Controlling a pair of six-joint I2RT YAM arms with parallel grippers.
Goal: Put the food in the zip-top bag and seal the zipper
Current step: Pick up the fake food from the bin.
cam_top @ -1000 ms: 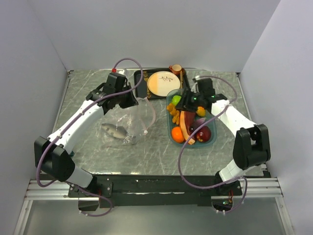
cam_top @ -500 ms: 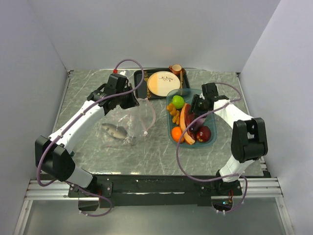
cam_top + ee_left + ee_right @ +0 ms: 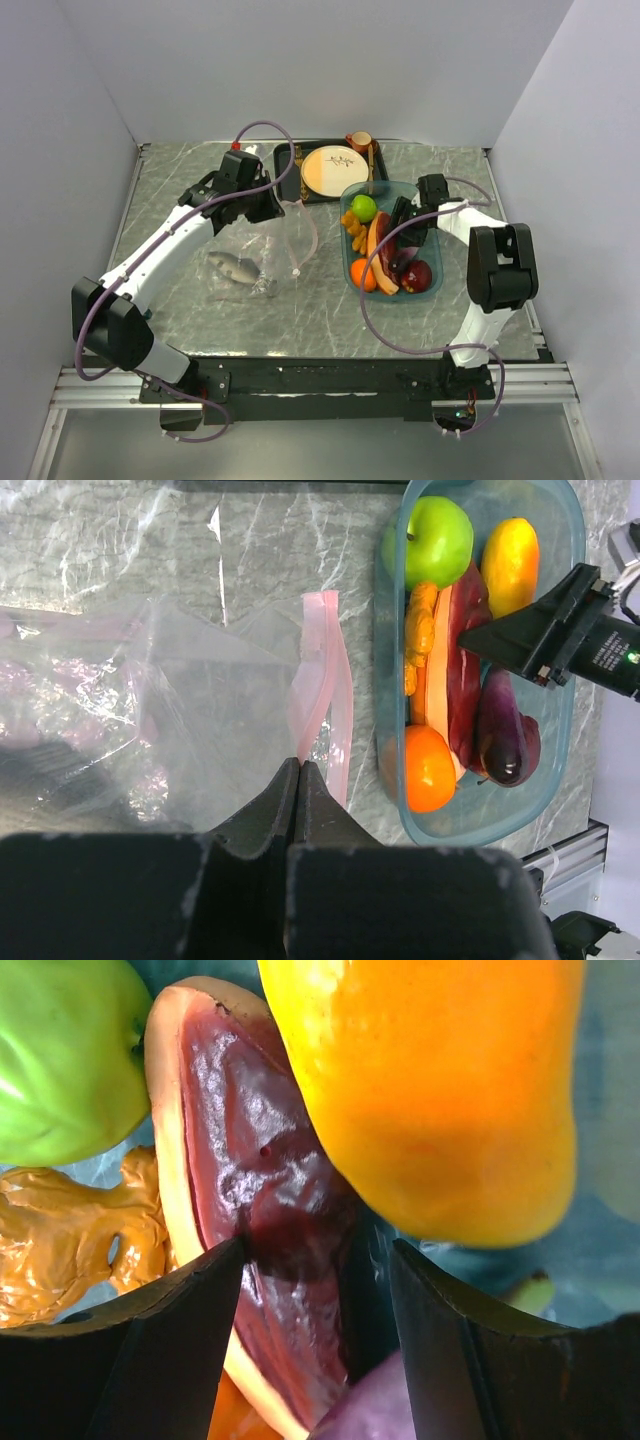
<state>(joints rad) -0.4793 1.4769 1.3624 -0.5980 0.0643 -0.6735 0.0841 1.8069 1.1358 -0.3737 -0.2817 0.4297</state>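
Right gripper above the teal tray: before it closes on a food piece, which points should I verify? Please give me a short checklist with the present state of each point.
1. The right gripper is open: ok, both fingers are spread apart.
2. One piece lies between the fingers: ok, the dark red slice is in the gap.
3. Neighbouring food is out of the way: cannot tell, the orange-yellow piece sits close beside one finger.
4. The left gripper holds the zip-top bag: ok, it is shut on the clear plastic beside the pink zipper.
5. The bag mouth is open enough for the slice: cannot tell.
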